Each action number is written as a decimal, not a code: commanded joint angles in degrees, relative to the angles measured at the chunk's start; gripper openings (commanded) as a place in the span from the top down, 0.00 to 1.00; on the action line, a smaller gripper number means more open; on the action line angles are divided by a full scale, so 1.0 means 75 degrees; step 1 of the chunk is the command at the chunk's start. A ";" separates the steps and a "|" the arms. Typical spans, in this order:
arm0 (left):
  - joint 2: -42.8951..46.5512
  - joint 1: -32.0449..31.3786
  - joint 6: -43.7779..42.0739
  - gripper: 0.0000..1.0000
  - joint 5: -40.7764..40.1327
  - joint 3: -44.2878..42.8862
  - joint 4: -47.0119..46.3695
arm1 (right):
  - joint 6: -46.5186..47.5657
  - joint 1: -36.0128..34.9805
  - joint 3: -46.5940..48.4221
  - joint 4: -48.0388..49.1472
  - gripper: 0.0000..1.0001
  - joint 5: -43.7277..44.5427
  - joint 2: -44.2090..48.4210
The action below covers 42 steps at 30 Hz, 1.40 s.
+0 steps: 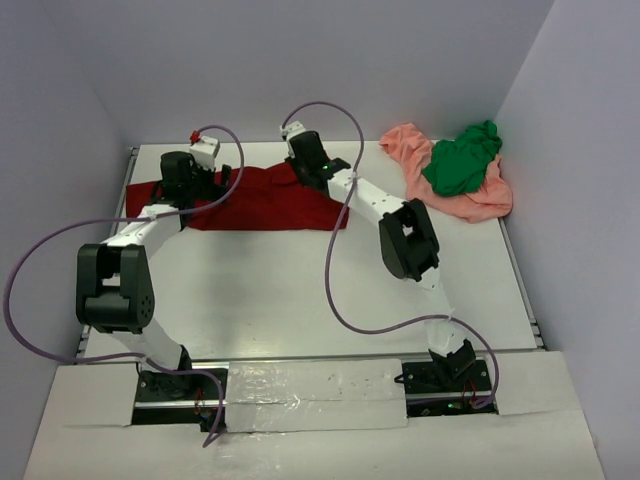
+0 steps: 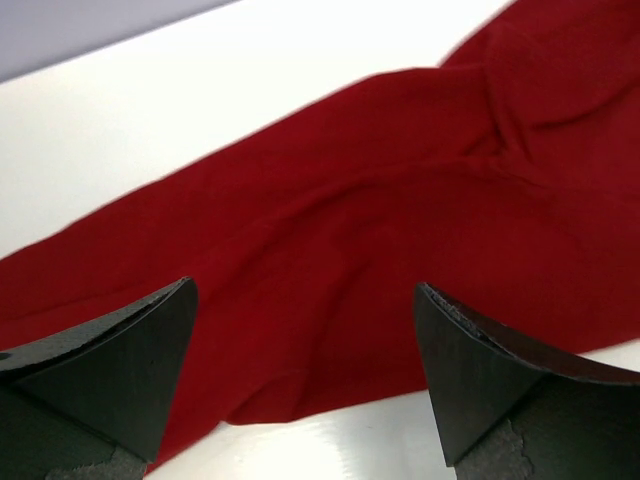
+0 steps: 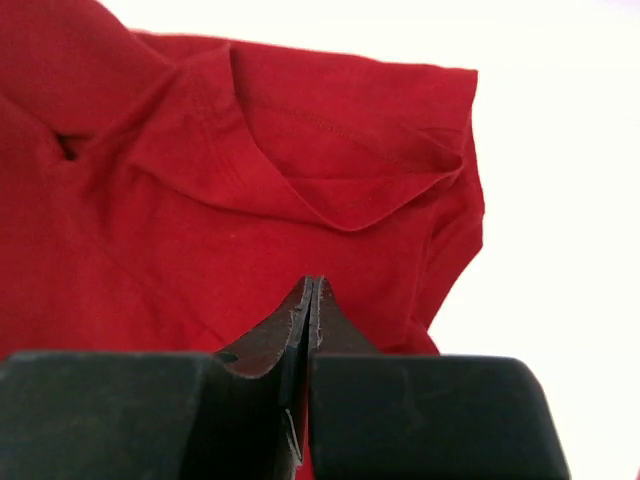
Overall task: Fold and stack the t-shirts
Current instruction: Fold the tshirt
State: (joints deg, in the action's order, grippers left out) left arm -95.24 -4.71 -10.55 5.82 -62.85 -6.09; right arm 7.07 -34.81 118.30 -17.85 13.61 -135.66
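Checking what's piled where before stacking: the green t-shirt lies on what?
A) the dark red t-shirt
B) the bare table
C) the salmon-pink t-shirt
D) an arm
C: the top view shows the green t-shirt bunched on the salmon-pink t-shirt, well apart from the dark red t-shirt.

**Arm and gripper status**

The left arm (image 1: 128,240) rises from its base at the near edge of the table (image 1: 280,290), bends at the elbow and reaches toward the far left corner. The left gripper (image 2: 304,288) is tilted well away from straight down, with its two fingers (image 2: 120,350) spread wide apart. The right arm (image 1: 405,240) extends from its base at the near edge, right of centre, diagonally toward the middle of the far edge. The right gripper (image 3: 311,285) has both fingers (image 3: 265,345) pressed flat together, tips meeting.
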 commanded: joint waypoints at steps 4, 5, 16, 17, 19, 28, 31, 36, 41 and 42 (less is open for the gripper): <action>-0.0120 -0.0169 0.0433 0.01 0.0303 -0.0326 0.0390 | -0.0847 0.0234 0.0736 -0.1356 1.00 -0.1084 0.0299; -0.0214 -0.0169 0.0480 0.01 0.0116 -0.0408 0.0425 | -0.0919 0.0270 0.0970 -0.1568 1.00 -0.1262 0.0171; -0.0602 -0.0169 0.1219 0.01 -0.1034 -0.0831 0.0389 | -0.2688 0.1171 0.2754 -0.3538 1.00 -0.3547 -0.1166; -0.0567 -0.0169 0.1230 0.01 -0.1058 -0.0854 0.0436 | -0.2782 0.1323 0.2754 -0.3631 1.00 -0.3711 -0.1248; -0.0462 -0.0157 0.1172 0.01 -0.1116 -0.0889 0.0541 | -0.2923 0.1430 0.2719 -0.3901 1.00 -0.4157 -0.1354; -0.0052 0.0158 0.0950 0.01 -0.1840 -0.0633 0.0719 | -0.2970 0.1746 0.1444 -0.3540 1.00 -0.4639 -0.0746; 0.0089 0.0346 0.0728 0.01 -0.2683 -0.0258 0.0473 | -0.2841 0.1747 0.1091 -0.3340 1.00 -0.4650 -0.0500; 0.0241 0.1411 0.0738 0.01 -0.2056 -0.0116 0.1241 | -0.2631 0.1746 0.0645 -0.2977 1.00 -0.4534 -0.0125; 0.0347 0.2081 0.0528 0.01 -0.1270 0.0234 0.1725 | -0.2514 0.1746 0.0492 -0.2800 1.00 -0.4451 0.0099; 0.0324 0.2151 0.0504 0.01 -0.1292 0.0293 0.1668 | -0.2467 0.1735 0.0481 -0.2777 1.00 -0.4451 0.0145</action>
State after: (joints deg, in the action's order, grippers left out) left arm -95.13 10.90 -5.39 -7.49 -61.98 4.01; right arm -12.91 -21.50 122.02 -41.34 -19.99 -139.94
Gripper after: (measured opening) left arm 0.993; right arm 0.007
